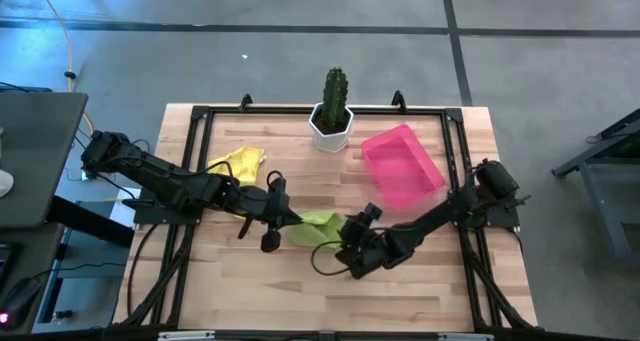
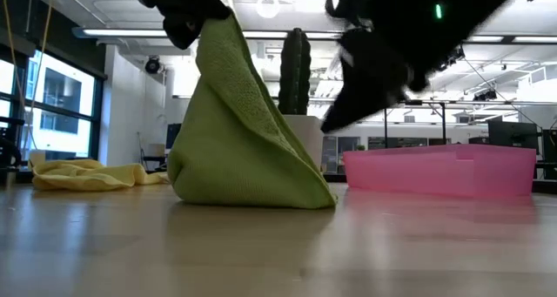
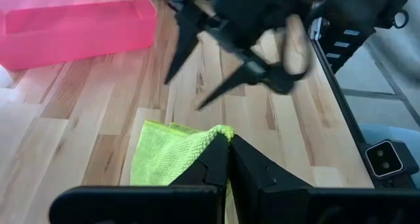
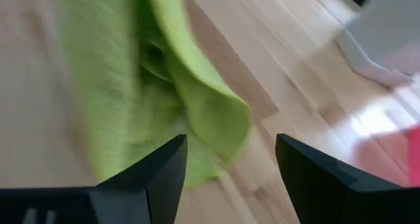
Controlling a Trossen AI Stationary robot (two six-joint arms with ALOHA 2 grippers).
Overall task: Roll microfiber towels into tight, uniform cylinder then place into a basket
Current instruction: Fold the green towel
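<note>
My left gripper [image 3: 228,148] pinched a corner of the green towel [image 1: 316,226] and held it up in the table's middle. My right gripper [image 4: 230,161] moved open beside it. The yellow towel [image 1: 238,162] lay unrolled far left. The pink basket [image 1: 420,186] held nothing yet.

towel [image 1: 318,227] mid-table, between both arms | second towel [image 1: 240,162] far-left | basket [image 1: 402,165] far-right | pot [image 1: 331,127] between them

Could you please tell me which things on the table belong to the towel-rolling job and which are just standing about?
Job:
- green towel, pinched and lifted by the shut left gripper
- yellow towel, lying crumpled
- pink basket
- open right gripper, beside the green towel

Standing about:
- white pot with cactus
</note>
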